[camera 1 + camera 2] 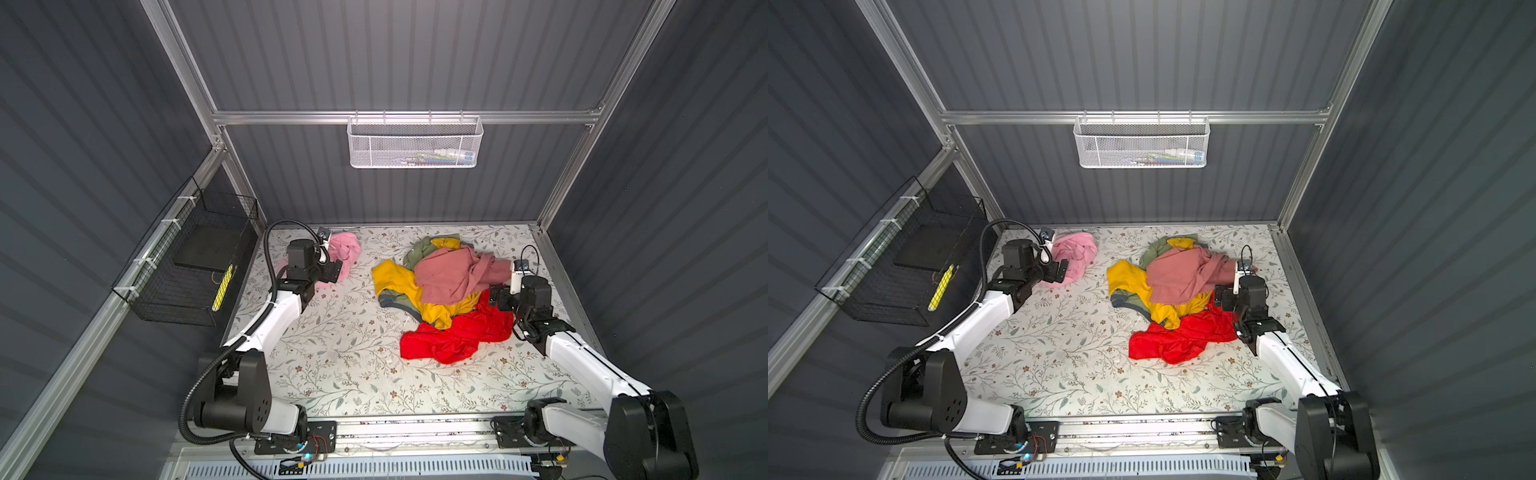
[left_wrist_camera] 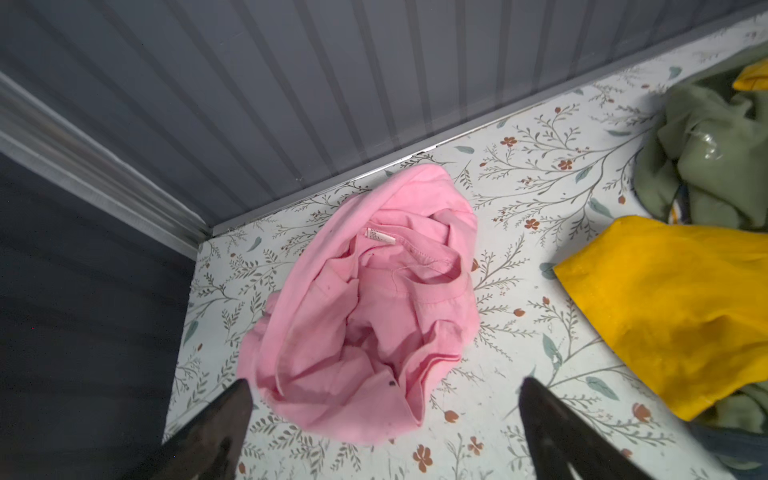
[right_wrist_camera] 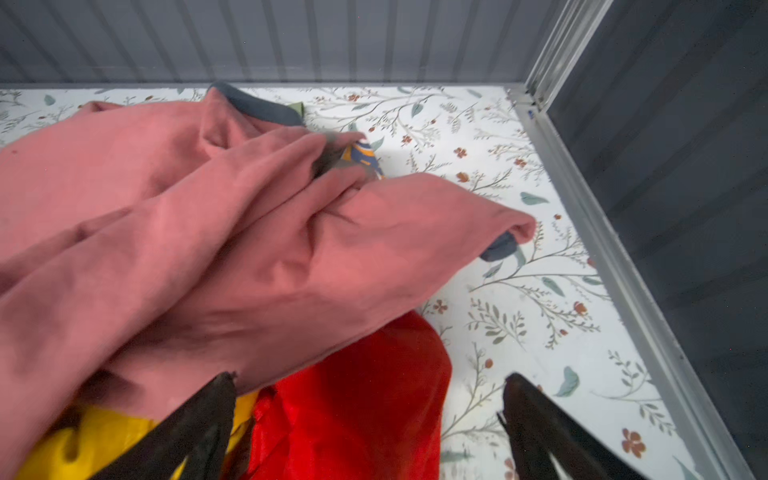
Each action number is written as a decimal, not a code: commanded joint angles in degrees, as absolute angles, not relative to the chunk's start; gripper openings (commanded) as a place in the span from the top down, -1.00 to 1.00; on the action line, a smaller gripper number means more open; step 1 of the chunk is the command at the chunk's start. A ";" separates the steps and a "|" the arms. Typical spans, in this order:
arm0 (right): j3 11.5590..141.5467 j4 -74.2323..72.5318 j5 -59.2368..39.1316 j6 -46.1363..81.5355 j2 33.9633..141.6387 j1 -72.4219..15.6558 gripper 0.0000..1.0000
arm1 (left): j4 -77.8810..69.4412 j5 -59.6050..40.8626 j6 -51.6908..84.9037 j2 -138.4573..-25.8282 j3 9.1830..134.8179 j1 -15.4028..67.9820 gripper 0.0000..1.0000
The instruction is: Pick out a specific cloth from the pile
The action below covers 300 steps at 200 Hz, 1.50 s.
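Pink cloth (image 2: pixel 365 316) sits well apart from pile (image 1: pixel 449 291), picked out I reckon; left jaws, right jaws apart, empty.

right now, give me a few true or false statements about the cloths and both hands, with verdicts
1. The light pink cloth lies apart from the pile. True.
2. The left hand is shut on the light pink cloth. False: its jaws stand open and the cloth lies on the table.
3. A salmon-pink cloth tops the pile. True.
4. The red garment lies against the back wall. False: it is at the pile's front edge.
5. The right hand is shut. False: its jaws stand open.
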<state>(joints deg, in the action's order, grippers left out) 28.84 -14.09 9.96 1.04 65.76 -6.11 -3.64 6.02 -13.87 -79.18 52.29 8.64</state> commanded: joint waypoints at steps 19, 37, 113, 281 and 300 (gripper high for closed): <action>21.14 -41.34 14.85 -1.18 70.33 -4.65 -0.98 | -17.17 11.38 -3.03 -72.91 37.06 8.35 -1.00; 19.21 -47.14 14.72 -1.06 73.15 -4.01 -0.98 | -21.01 14.62 -2.45 -71.94 31.77 8.35 -1.00; 14.37 -63.08 10.92 3.66 82.72 0.86 -0.98 | -46.07 17.81 -2.88 -88.84 25.09 7.56 -1.00; 18.67 -55.73 0.86 2.37 83.66 2.80 -0.98 | -52.93 14.84 -1.03 -98.31 26.70 5.36 -1.00; 18.65 -55.72 0.79 2.37 83.64 2.81 -0.98 | -52.71 14.70 -1.05 -98.33 26.72 5.36 -1.00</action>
<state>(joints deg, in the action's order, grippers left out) 18.02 -55.66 1.43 2.37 83.50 2.50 -52.34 15.20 -1.69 -98.30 26.20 5.56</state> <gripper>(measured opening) 0.991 0.999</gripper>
